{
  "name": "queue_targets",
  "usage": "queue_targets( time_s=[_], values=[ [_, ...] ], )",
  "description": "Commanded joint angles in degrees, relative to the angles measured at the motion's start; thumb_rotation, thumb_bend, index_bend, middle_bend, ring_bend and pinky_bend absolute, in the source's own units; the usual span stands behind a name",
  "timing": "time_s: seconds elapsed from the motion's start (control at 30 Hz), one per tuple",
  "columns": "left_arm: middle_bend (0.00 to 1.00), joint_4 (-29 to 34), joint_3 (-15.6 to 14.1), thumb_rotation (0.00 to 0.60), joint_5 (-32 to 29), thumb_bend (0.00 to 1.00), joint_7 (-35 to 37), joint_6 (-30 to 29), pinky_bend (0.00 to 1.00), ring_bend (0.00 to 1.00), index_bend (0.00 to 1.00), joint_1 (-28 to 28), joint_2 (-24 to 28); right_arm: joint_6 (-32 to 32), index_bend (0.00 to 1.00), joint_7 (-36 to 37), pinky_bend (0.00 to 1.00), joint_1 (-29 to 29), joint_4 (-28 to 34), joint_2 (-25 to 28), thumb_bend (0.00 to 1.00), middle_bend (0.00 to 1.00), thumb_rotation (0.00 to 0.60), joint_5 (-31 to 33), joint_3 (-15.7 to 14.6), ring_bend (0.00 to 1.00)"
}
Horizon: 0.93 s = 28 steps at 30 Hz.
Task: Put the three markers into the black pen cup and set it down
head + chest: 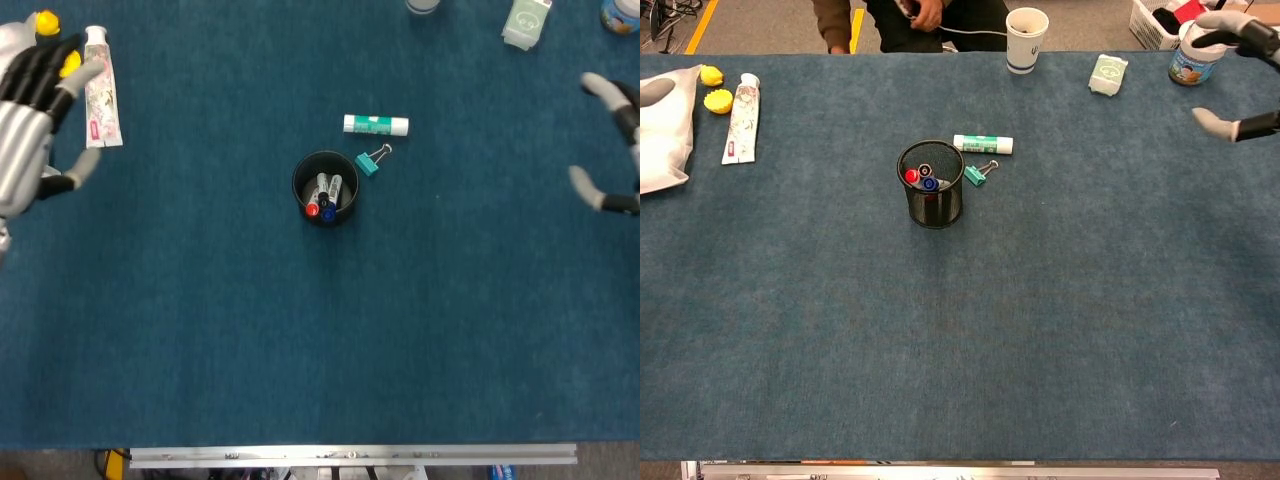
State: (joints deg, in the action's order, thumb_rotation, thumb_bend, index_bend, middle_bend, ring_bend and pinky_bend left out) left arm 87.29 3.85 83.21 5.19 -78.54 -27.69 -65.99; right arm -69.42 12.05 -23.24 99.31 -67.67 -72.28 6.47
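both hands' fingers [40, 75] spread wide, holding nothing, touching nothing.

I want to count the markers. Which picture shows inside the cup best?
The head view: it looks straight down into the cup, showing three markers. The chest view shows its mesh side and only the marker tips.
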Motion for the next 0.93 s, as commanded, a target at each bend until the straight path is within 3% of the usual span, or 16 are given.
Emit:
queue_targets(
  time_s=[0.03,0.33,0.5,0.93],
  values=[
    [0.00,2.3,0.1,0.600,-4.6,0.31,-5.9,-0.8,0.08,0.00,0.13,2.7,0.4,-2.3,0.13,-1.5,0.02,2.5,0.4,1.8,0.35,0.18,0.600,0.0,-1.3,0.05],
    [0.00,7.1,0.0,0.600,-9.4,0.31,-13.1,-4.5,0.08,0.00,0.13,8.4,0.4,-9.1,0.18,-2.7,0.02,8.7,-0.2,3.5,0.35,0.20,0.600,-2.4,-2.9,0.07],
    [0.00,9.4,-0.6,0.600,-8.9,0.31,-15.9,-8.0,0.08,0.00,0.13,11.6,-0.4,-10.6,0.18,-2.2,0.02,10.6,1.0,4.8,0.35,0.22,0.600,-3.0,-2.8,0.08],
    [0.00,12.2,-1.1,0.600,-7.1,0.31,-17.4,-8.2,0.08,0.00,0.13,14.2,-0.2,-10.8,0.18,-2.6,0.02,12.2,1.8,5.3,0.35,0.22,0.600,-4.2,-2.0,0.09]
  ],
)
